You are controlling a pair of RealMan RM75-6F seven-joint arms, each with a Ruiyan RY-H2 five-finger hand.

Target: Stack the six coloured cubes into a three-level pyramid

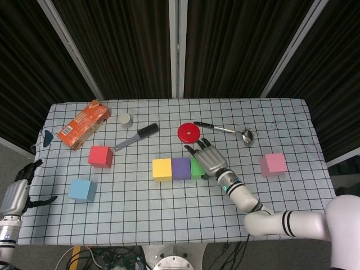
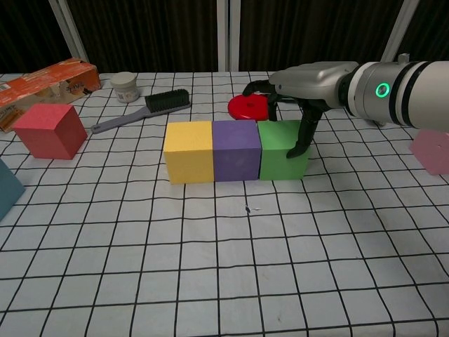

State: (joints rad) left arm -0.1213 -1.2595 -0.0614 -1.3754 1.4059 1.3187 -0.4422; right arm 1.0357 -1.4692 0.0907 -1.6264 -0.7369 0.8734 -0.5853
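The orange carton (image 1: pixel 83 124), far to my right hand's left at the back of the worktop (image 2: pixel 231 281), carried printing too small to read, and I could make out no other writing.

My right hand (image 2: pixel 295 91) sat draped over the green cube (image 2: pixel 282 149), palm above its top and fingers (image 2: pixel 303 137) curled down its right and far sides, touching it; whether I truly gripped it I could not tell. That cube stood on the worktop, pressed against the purple cube (image 2: pixel 236 149), which in turn touched the yellow cube (image 2: pixel 187 151), the three forming one straight row running left from my hand. Just behind my hand lay the red disc (image 2: pixel 248 107).

The pink cube (image 1: pixel 273 164) stood well apart to my hand's right. The red cube (image 1: pixel 100 156) and the blue cube (image 1: pixel 82 190) sat far to its left, each alone.

My left hand (image 1: pixel 17 191) hung off the worktop's left edge, fingers spread and holding nothing.
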